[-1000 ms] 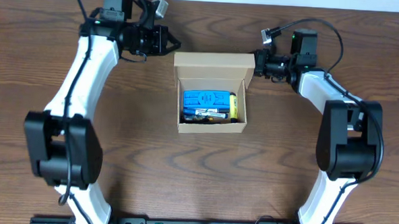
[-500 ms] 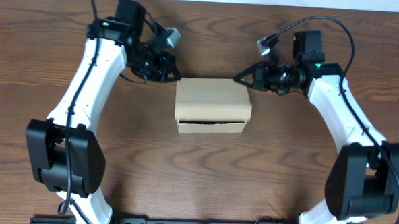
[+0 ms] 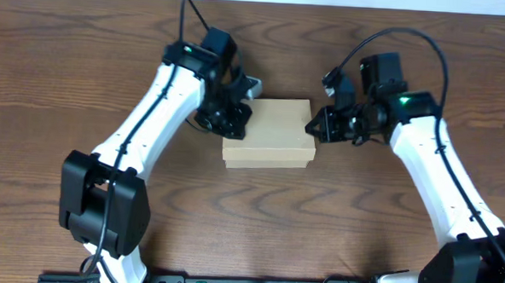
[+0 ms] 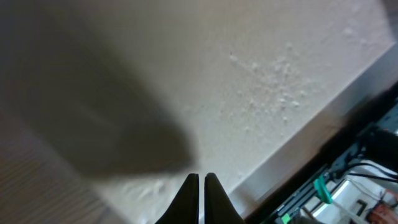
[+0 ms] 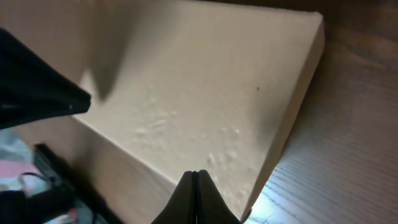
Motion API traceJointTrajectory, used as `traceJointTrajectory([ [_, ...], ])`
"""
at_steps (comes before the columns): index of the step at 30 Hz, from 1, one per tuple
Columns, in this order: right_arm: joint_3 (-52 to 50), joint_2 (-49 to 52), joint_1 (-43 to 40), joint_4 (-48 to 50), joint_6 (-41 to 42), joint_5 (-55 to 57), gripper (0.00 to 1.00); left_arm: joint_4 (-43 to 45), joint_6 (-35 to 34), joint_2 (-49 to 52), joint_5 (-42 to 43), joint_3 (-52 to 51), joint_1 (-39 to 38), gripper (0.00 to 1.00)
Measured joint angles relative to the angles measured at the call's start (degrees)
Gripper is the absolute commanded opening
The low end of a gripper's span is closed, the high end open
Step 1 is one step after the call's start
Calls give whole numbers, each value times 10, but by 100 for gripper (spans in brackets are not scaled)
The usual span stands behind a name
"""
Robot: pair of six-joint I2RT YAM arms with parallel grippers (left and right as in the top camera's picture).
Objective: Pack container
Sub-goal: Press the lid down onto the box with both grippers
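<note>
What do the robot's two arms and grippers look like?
The left arm and right arm have glossy white shells with bulky black joint housings. Thin black cables loop near the wrists, each showing a small green light. The left gripper and right gripper end in slim, black, tapered fingers.

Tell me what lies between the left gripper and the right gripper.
The container, lid down, fills the stretch between the left gripper and the right gripper, one at each end of it. The overhead view shows this.
</note>
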Motion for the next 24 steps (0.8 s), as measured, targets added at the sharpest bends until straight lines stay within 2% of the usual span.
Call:
traceJointTrajectory([
  [6,-83,0,13,55,1,17,1,29,-16,0,-10,-44,-5,6],
  [13,-115,-2,16,91,5,18,1,59,-26,-7,-9,-81,-4,6],
  [18,-116,-3,16,87,8,17,1,61,-31,-10,-9,-85,-4,6],
  [24,-104,-36,17,6,11,28,1,29,-45,-68,-52,-108,-2,6],
])
